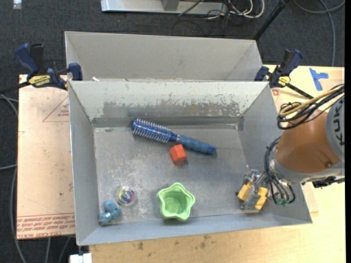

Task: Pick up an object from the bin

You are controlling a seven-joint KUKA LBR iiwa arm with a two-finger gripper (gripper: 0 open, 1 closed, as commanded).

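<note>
Grey bin [164,100] inspected; hand [251,195] low in the corner at the view's lower right (yellow fittings on it), well apart from all contents; blue hairbrush [170,137] lying slantwise at centre; red block [177,154] just beside its handle; green star-shaped cup [176,201] upright, lower centre; clear ball [126,195] and small blue toy [109,211] near each other, lower left.

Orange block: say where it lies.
In the camera view, the orange block lies mid-bin, below the handle of the blue hairbrush and above the green star-shaped cup.
</note>
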